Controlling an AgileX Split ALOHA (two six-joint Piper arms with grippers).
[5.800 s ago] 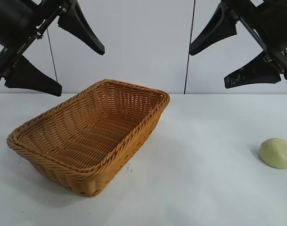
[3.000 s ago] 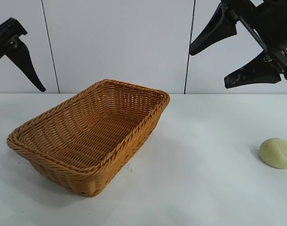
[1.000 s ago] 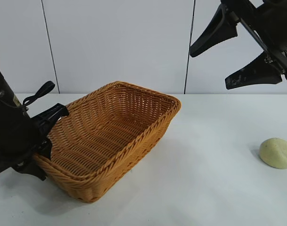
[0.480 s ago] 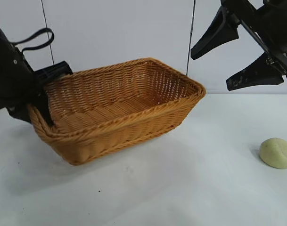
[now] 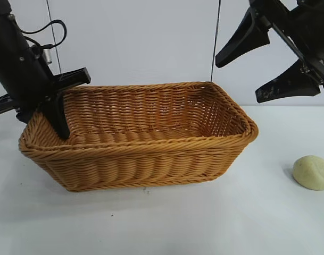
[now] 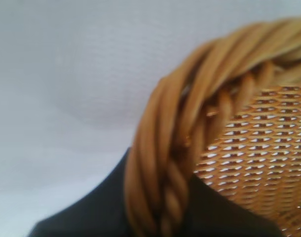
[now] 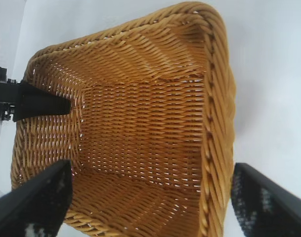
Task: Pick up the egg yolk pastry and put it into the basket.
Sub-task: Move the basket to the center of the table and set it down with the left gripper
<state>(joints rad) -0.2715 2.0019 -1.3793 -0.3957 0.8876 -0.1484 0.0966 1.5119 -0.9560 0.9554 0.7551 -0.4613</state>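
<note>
The basket [image 5: 151, 142], golden woven wicker with a braided rim, sits mid-table with a long side facing the exterior camera. My left gripper [image 5: 59, 127] is shut on the rim of its left end, one black finger inside the wall. The left wrist view shows the braided rim [image 6: 165, 163] pinched between the dark fingers [image 6: 91, 217]. The egg yolk pastry [image 5: 312, 172], a pale yellow-green dome, lies on the table far right, apart from the basket. My right gripper [image 5: 239, 79] hangs open high at the upper right, over the basket's right end [image 7: 217, 123], holding nothing.
The white table [image 5: 204, 223] spreads bare in front of the basket and between basket and pastry. A light panelled wall [image 5: 151, 42] stands behind. In the right wrist view the left gripper's finger [image 7: 41, 106] reaches inside the basket's far end.
The left gripper, still shut on the rim, has swung the basket round and carried it to the right. The right arm and the pastry have not moved.
</note>
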